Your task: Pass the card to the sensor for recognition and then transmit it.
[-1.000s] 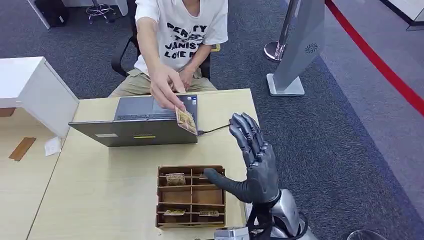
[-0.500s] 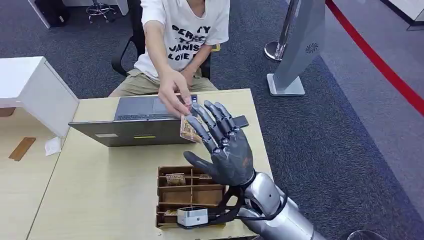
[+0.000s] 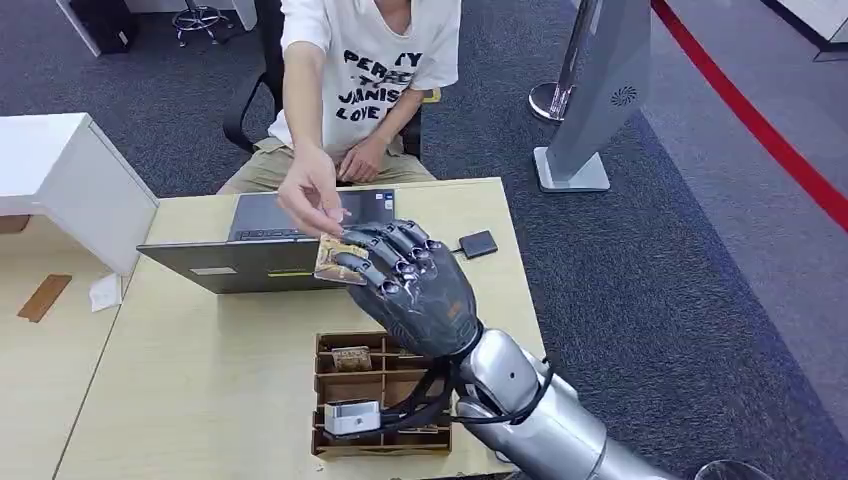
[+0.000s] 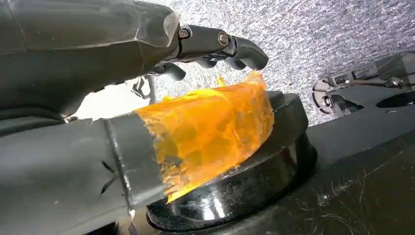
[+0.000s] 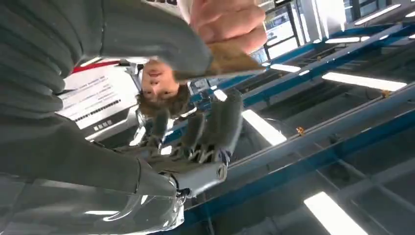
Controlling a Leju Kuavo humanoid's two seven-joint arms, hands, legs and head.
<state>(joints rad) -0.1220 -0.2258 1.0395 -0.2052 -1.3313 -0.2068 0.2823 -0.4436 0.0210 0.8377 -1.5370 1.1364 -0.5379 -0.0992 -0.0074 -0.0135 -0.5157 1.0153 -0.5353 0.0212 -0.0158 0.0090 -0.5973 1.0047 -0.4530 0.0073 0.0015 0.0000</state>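
- While seen from the head: right hand (image 3: 415, 285) up over the laptop (image 3: 270, 265), fingers curling round the card (image 3: 335, 262), person's hand (image 3: 310, 192) pinching its other edge. Thin, stiff, light, likely slippery; best pinched flat on both faces.
- From the left wrist: left hand (image 4: 98, 98) hanging, fingers open, holding nothing.
- From the right wrist: thumb on the card (image 5: 230, 61); firm grip or not, cannot tell.
- Half a second ago: fingers wide apart, now curled in.
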